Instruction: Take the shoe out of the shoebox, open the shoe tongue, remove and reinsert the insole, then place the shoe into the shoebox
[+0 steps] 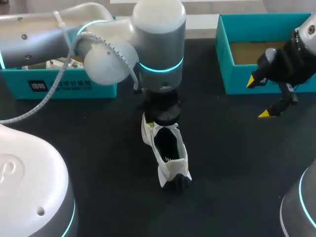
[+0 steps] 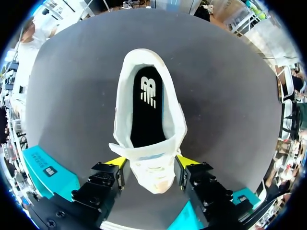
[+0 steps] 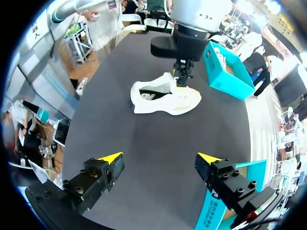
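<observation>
One dark worktop [image 1: 98, 148] carries two teal boxes: the left shoebox [image 1: 69, 89] back-left of the single white sneaker [image 1: 170, 165], the right shoebox [image 1: 234, 79] back-right of it. Two claws: the left claw [image 2: 151, 161] pinches the sneaker's forefoot from both sides, and the right claw [image 1: 257, 98] hangs spread, well right of the sneaker. One black insole [image 2: 144, 115] lies inside the sneaker.

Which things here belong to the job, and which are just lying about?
Job: shoe, insole, right shoebox, left gripper holding the shoe, right gripper open near the shoebox.
Lying about: left box.
</observation>
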Available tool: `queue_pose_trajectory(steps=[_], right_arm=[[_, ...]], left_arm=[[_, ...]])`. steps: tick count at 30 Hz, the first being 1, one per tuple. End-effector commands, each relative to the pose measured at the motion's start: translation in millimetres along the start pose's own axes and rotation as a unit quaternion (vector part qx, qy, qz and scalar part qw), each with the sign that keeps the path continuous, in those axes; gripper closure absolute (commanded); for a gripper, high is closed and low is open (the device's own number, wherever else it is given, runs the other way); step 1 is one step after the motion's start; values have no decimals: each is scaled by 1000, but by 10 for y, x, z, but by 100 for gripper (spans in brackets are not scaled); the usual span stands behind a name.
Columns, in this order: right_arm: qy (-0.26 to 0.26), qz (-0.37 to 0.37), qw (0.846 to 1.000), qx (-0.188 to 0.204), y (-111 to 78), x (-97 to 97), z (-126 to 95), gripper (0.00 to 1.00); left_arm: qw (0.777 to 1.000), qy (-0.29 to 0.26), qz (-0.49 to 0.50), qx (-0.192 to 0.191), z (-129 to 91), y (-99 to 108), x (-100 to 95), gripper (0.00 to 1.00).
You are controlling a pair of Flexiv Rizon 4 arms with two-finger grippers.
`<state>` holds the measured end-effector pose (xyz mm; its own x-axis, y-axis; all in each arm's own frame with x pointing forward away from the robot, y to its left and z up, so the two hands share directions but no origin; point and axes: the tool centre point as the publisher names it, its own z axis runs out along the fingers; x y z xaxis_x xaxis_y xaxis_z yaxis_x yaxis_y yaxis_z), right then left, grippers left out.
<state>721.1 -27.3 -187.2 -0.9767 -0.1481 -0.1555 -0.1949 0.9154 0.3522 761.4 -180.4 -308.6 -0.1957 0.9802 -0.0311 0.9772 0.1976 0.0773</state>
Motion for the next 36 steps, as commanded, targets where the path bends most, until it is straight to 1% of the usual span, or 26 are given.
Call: queue_pose_trajectory(steps=[1, 3, 4, 11, 16, 25, 27, 31, 33, 36], right_arm=[[1, 1, 1000, 2, 9, -13, 16, 0], [1, 1, 1000, 2, 9, -13, 16, 0], [1, 1, 1000, 2, 9, -13, 16, 0], [1, 1, 1000, 2, 9, -13, 16, 0], [1, 1, 1000, 2, 9, -13, 16, 0], [1, 1, 1000, 2, 9, -13, 16, 0], [1, 1, 1000, 2, 9, -13, 16, 0], [1, 1, 1000, 2, 9, -13, 16, 0], [1, 1, 1000, 2, 9, -13, 16, 0], [1, 1, 1000, 2, 9, -13, 16, 0]], left_arm=[[1000, 1, 4, 4, 38, -4, -10, 51], [1000, 2, 5, 5, 46, -24, -1, 51], [1000, 2, 6, 6, 48, -35, 4, 53], [1000, 4, 7, 16, 93, -99, 35, 52], [999, 12, 16, 25, 180, -182, 16, 53], [999, 14, 25, 34, 250, -279, -23, 53], [999, 13, 26, 35, 235, -274, -24, 53], [1000, 1, 16, 26, 107, -187, -12, 52], [1000, -3, 13, 25, 73, -172, -11, 55], [1000, -5, 8, 29, 101, -177, -32, 57]])
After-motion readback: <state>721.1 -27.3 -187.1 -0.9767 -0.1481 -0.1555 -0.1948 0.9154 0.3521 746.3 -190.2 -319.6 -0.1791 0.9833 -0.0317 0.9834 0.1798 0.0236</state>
